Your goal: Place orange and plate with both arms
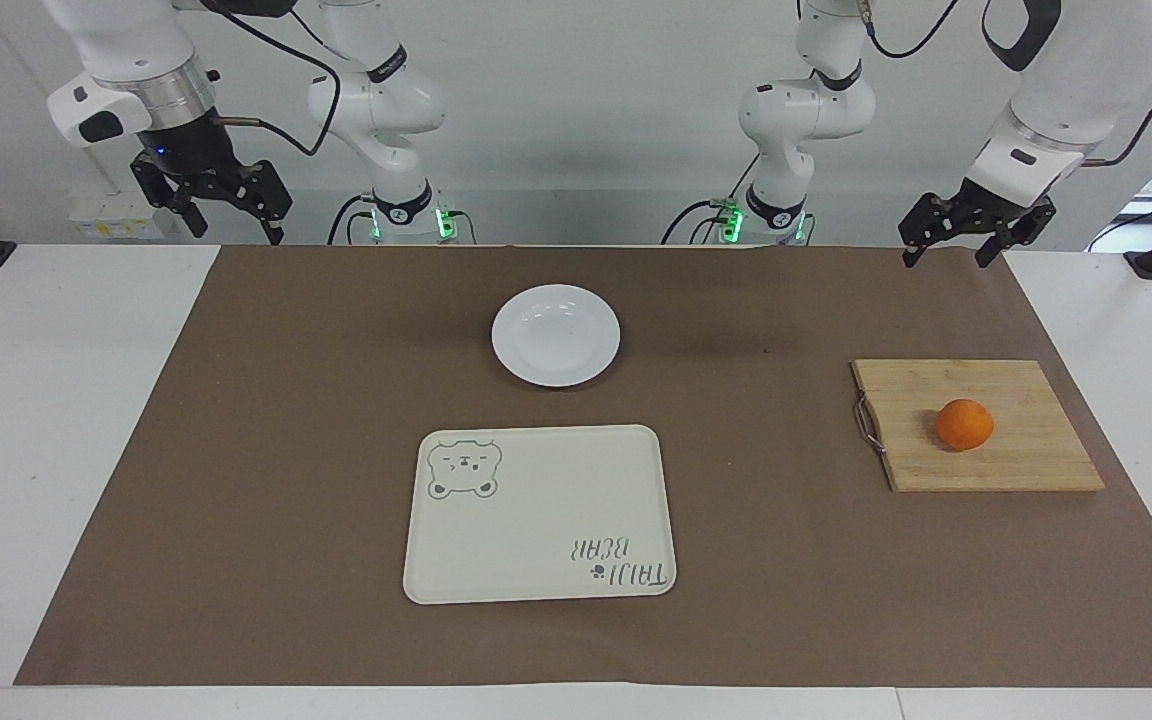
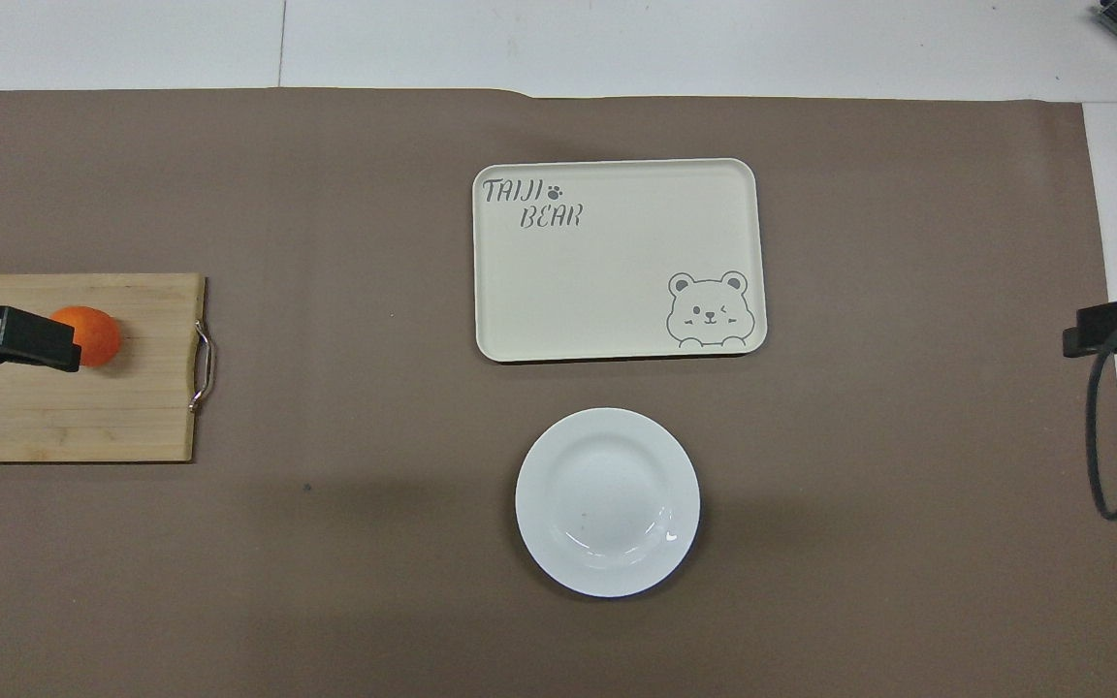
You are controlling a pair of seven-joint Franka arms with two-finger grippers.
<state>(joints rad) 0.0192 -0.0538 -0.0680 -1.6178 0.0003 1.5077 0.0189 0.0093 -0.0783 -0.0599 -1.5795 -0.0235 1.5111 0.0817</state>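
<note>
The orange (image 1: 964, 424) lies on a wooden cutting board (image 1: 1016, 455) at the left arm's end of the table. In the overhead view the orange (image 2: 98, 334) is partly covered by the raised left gripper (image 2: 6, 336). The white plate (image 1: 556, 335) sits empty on the brown mat near the robots, mid-table, and also shows in the overhead view (image 2: 607, 501). My left gripper (image 1: 946, 255) hangs open high in the air, apart from the orange. My right gripper (image 1: 236, 230) hangs open high over the right arm's end and shows at the overhead view's edge (image 2: 1116, 327).
A cream rectangular tray (image 1: 536, 520) with a bear print lies empty, farther from the robots than the plate. The cutting board has a metal handle (image 1: 866, 425) on its side toward the tray. A brown mat (image 1: 286, 450) covers most of the table.
</note>
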